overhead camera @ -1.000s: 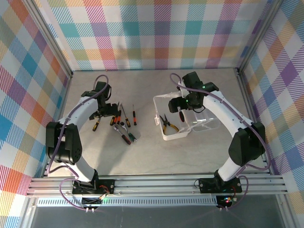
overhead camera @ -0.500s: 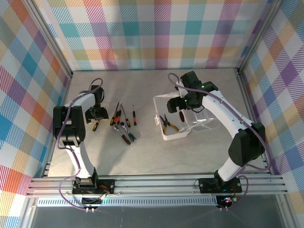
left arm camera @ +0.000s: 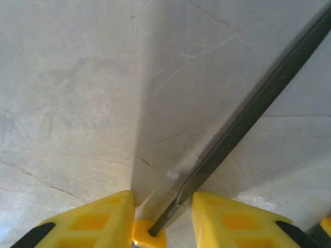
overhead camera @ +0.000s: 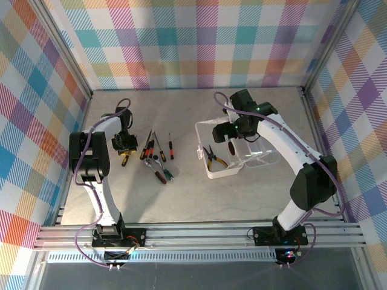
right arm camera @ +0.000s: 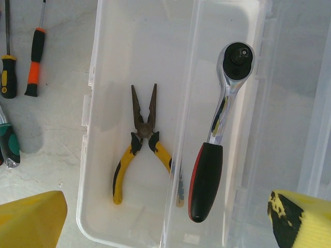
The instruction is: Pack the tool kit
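The table [overhead camera: 181, 115] carries everything, and I place things by the case [overhead camera: 199, 142], which lies open on it. My right gripper [right arm camera: 163, 219] hangs directly over the case with its jaws spread wide and nothing between them. My left gripper [left arm camera: 162, 212] is well to the left of the case, low on the table. Its jaws are drawn in on either side of a file [left arm camera: 248, 113], right where the shaft meets the handle, but I cannot tell whether they have bitten yet.

Inside the case the ratchet [right arm camera: 220, 124] lies across a ridge from the pliers [right arm camera: 140, 150]. The loose screwdrivers [overhead camera: 171, 147] sit between the case and my left gripper.

My worry is that grip: taken so near the handle's end, the long shaft could pivot or slip out on the lift. Its tip might then catch the loose screwdrivers or the case wall. My right gripper also stands where the left must deliver, so the two could meet.
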Available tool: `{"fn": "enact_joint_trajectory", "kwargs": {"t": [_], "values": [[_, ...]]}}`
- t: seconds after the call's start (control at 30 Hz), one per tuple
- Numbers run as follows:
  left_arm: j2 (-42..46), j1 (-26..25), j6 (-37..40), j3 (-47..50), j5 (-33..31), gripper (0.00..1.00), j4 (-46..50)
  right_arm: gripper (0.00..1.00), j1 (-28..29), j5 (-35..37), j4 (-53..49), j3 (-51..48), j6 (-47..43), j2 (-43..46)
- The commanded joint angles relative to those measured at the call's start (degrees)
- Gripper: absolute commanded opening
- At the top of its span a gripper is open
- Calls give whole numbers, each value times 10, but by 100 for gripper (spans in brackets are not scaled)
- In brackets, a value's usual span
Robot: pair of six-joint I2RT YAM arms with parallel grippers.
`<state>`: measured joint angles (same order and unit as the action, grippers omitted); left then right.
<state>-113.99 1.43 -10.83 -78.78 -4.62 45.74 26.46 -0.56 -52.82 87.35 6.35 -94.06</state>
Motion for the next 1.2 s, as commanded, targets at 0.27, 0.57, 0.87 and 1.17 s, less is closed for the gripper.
{"fn": "enact_joint_trajectory", "kwargs": {"t": [0.27, 0.57, 0.87, 1.17], "values": [[-40, 9, 5, 19, 35, 8, -5, 99, 4, 1, -14, 19, -12, -6], [-3, 7, 2, 29, 38, 0, -12, 99, 3, -3, -13, 25, -14, -6], [101, -22, -3, 30, 20, 0, 8, 99, 3, -6, -14, 21, -14, 1], [214, -41, -13, 19, 96, 0, 13, 99, 3, -33, 1, 10, -11, 13]]}}
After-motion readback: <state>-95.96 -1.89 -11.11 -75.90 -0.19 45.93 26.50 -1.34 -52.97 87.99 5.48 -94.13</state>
